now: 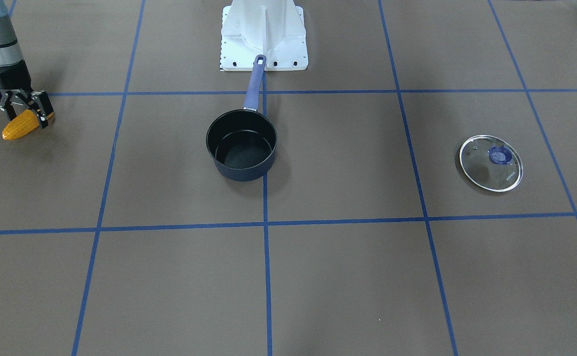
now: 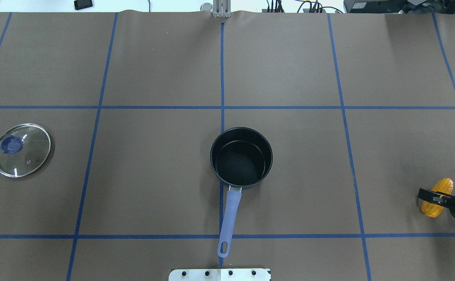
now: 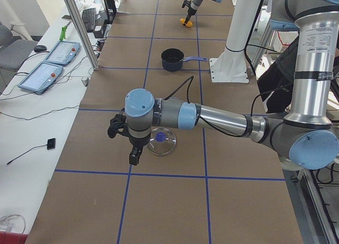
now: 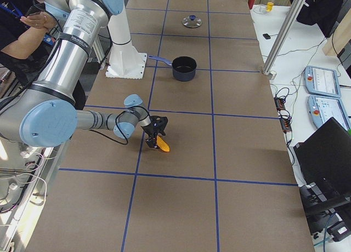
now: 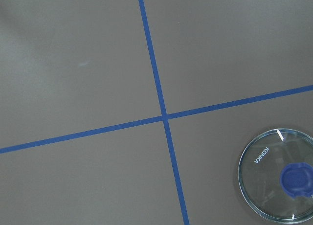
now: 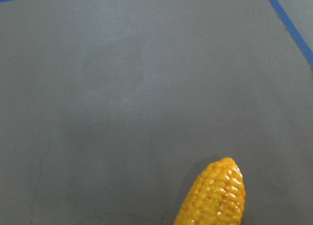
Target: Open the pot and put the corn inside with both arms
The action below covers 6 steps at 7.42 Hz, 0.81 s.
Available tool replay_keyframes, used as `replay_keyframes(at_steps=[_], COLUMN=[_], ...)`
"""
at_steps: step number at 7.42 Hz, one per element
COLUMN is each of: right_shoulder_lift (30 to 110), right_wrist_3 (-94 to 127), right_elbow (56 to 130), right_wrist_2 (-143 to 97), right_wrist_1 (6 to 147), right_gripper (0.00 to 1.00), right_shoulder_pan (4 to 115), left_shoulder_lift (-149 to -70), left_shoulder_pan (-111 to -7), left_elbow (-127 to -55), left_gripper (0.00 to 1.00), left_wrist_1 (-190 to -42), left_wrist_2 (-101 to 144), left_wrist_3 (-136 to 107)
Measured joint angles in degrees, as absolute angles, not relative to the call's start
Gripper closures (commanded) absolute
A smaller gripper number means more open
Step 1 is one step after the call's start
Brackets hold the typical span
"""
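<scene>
In the front-facing view the right gripper (image 1: 35, 112), at the left edge, is clamped on the thick end of the corn (image 1: 19, 127), well apart from the pot (image 1: 243, 170), which stands open mid-table with the lid (image 1: 491, 163) lying flat far to its right. Overhead, the pot's handle (image 2: 229, 218) points toward the white base (image 2: 219, 274). From the left end, the left gripper (image 3: 123, 146) hangs just beside the lid (whether its jaws are wide or narrow I cannot tell)

Cannot see the corn (image 1: 20, 126) whole: thick end masked between the right jaws. Cannot judge the left jaws' gap, nor see all the lid (image 5: 270, 178), cropped beside them.
</scene>
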<state>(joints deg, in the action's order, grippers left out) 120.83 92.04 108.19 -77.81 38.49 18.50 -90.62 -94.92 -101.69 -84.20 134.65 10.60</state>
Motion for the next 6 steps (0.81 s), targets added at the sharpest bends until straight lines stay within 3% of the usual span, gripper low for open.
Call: replay_keyframes(at_steps=[1,6], right_shoulder_lift=[120.9,120.0], right_wrist_3=[92.4,91.7], right_elbow=[108.1,111.0], right_wrist_2=[-77.3,-77.4], right_wrist_1=[38.5,38.5], right_gripper=[0.96,1.0], right_shoulder_pan=[18.0,18.1], left_shoulder_lift=[-90.6,-89.4], left_shoulder_pan=[-94.9,-94.9], left_elbow=[-101.7,-102.7], left_gripper=[0.01,0.01], left_wrist_1=[-84.2,-84.2], left_wrist_2=[134.6,134.7], left_wrist_3=[10.6,10.6])
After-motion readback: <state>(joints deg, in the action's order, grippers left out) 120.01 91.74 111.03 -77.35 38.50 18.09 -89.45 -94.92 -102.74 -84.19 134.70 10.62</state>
